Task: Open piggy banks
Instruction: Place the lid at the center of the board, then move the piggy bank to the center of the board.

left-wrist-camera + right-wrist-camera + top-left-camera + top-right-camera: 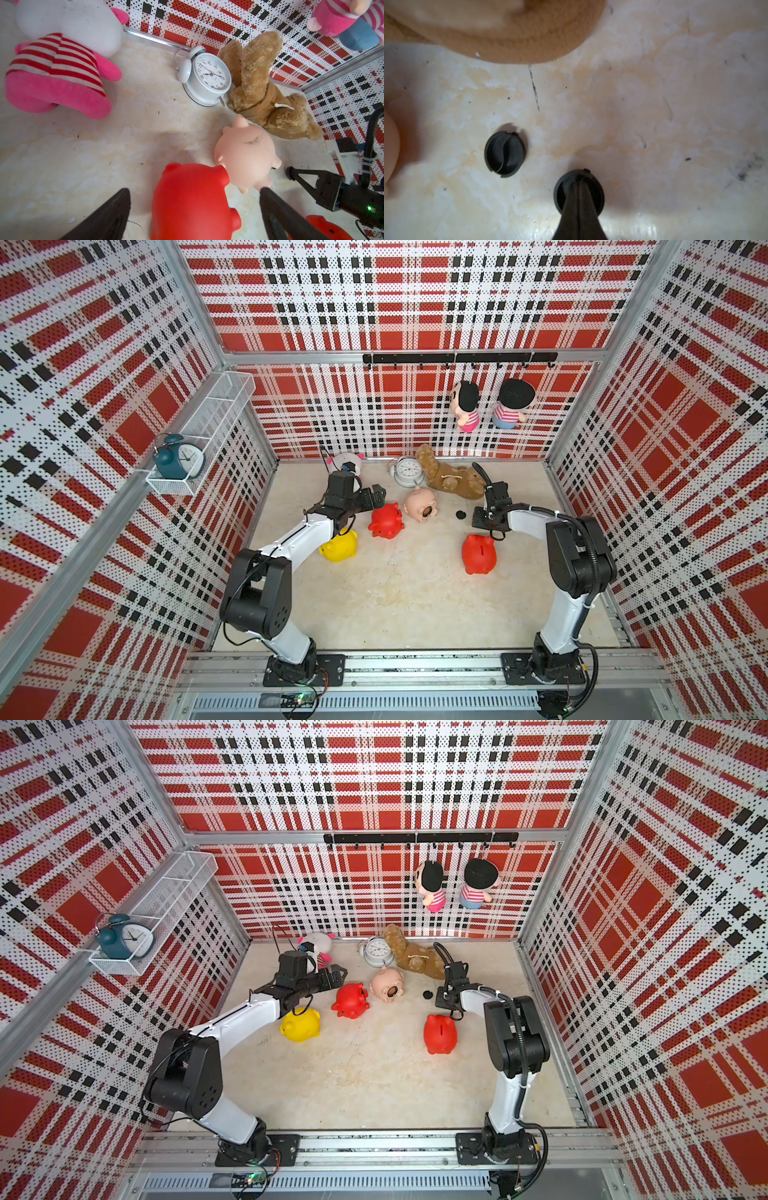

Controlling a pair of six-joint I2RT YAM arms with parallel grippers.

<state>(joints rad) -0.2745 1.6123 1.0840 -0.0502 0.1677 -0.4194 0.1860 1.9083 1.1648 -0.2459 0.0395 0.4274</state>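
Four piggy banks lie on the floor. My left gripper point(375, 497) point(194, 190) is open, its fingers above and beside a red pig point(386, 520) point(191, 203) without touching it. The pale pink pig point(420, 504) point(247, 155) lies on its side beside it, its round belly hole point(428, 512) open. The yellow pig point(340, 545) sits under my left arm. A second red pig point(479, 553) stands upright by my right arm. My right gripper point(478, 519) point(579, 182) points down at the floor, shut on a black plug point(597, 192). Another black plug point(460, 514) point(504, 152) lies loose next to it.
A white alarm clock point(409, 471), a brown plush dog point(451, 479) and a pink-and-white striped plush point(347, 462) lie along the back wall. Two dolls point(467, 406) hang from a hook rail. A wire shelf point(174, 487) on the left wall holds a blue clock.
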